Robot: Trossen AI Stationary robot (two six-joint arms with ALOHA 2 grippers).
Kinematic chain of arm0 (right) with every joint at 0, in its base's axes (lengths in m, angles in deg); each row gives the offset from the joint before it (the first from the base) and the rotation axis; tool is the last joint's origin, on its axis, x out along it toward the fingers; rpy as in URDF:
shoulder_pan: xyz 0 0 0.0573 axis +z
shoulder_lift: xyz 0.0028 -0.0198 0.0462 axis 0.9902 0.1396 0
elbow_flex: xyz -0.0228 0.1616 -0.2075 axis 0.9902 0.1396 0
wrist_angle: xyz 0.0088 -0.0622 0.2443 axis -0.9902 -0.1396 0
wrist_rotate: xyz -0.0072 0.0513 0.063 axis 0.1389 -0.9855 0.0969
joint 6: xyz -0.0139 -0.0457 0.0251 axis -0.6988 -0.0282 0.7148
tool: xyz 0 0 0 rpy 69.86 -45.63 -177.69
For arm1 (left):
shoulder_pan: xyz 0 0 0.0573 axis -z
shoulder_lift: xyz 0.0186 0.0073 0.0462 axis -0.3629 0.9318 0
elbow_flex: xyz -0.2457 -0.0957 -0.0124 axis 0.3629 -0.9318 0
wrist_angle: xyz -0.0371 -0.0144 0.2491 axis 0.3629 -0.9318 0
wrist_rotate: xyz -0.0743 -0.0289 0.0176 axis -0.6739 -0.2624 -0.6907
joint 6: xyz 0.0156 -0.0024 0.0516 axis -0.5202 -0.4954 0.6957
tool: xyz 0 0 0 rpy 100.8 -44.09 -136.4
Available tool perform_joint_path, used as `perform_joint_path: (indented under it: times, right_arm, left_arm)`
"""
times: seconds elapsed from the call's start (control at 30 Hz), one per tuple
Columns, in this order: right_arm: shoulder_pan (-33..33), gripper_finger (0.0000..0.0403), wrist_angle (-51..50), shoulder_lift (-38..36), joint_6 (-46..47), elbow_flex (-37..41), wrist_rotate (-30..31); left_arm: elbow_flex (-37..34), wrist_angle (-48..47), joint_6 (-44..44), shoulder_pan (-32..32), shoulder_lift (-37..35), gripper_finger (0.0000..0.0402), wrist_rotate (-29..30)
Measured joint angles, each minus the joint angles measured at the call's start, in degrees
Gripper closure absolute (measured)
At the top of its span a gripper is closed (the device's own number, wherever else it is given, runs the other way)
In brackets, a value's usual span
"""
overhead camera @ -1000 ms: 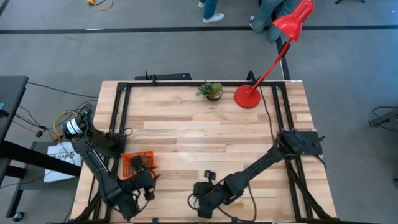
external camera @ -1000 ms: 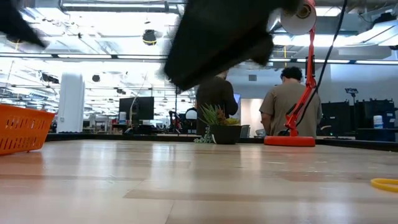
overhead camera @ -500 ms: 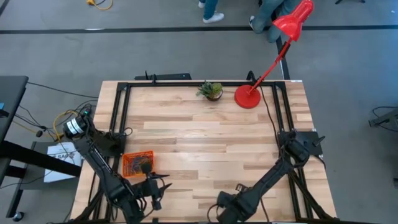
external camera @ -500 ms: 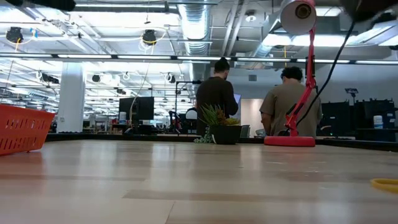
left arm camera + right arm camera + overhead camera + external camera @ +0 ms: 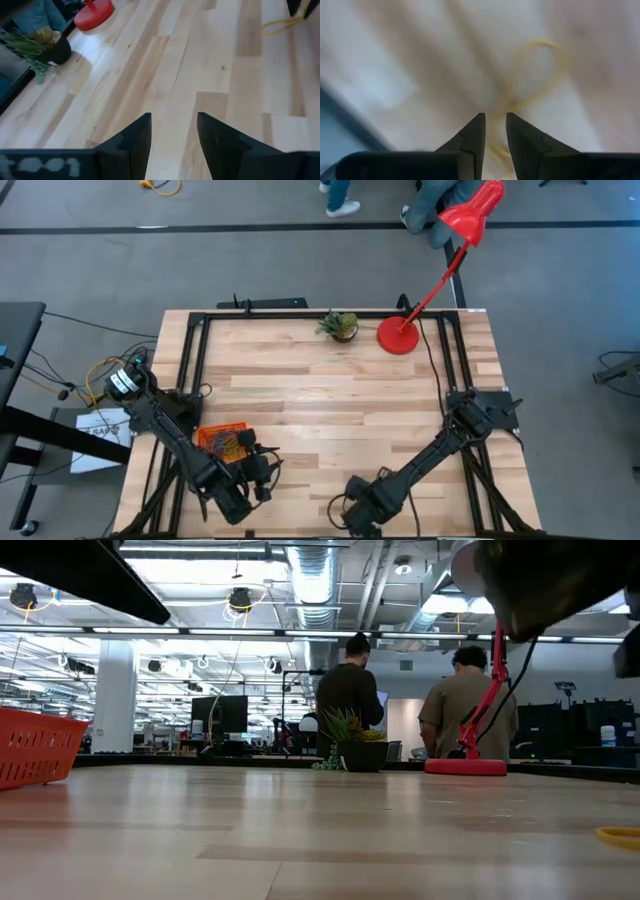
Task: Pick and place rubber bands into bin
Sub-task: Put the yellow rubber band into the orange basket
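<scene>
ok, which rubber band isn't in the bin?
The yellow rubber band, lying loose on the table just ahead of the right end effector. The other bands are piled inside the orange bin.

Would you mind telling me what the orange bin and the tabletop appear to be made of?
The small orange rectangular bin looks like moulded plastic, bright and evenly coloured, its slotted wall showing in the low view. The pale tabletop looks like butcher-block wood with a smooth satin finish: joined planks with visible grain and soft reflections.
</scene>
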Motion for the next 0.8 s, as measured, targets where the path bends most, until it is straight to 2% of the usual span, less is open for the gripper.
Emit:
perform_joint_path:
  times: [0.1, 0.33, 0.53, 0.8]
  right_arm:
    - [0.15, 0.0331, -4.07, 0.0, 3.48, 0.02, 0.7]
    - [1.05, 0.0331, 4.24, 0.0, 5.38, 0.02, 0.52]
    - [1.46, 0.0331, 0.81, 0.42, 8.81, 0.0, 1.37]
    - [1.83, 0.0331, 1.9, 0.79, 9.94, 0.02, 1.8]
  left_arm:
    - [-0.03, 0.43, 2.12, -0.78, 0.0, 0.025, -0.1]
    - [-0.03, 5.06, 11.59, -2.25, 0.0, 0.025, -2.85]
    - [-0.03, 8.73, 17.4, -3.05, 0.0, 0.025, -4.77]
    - [-0.03, 9.6, 19.58, -3.35, 0.0, 0.025, -6.17]
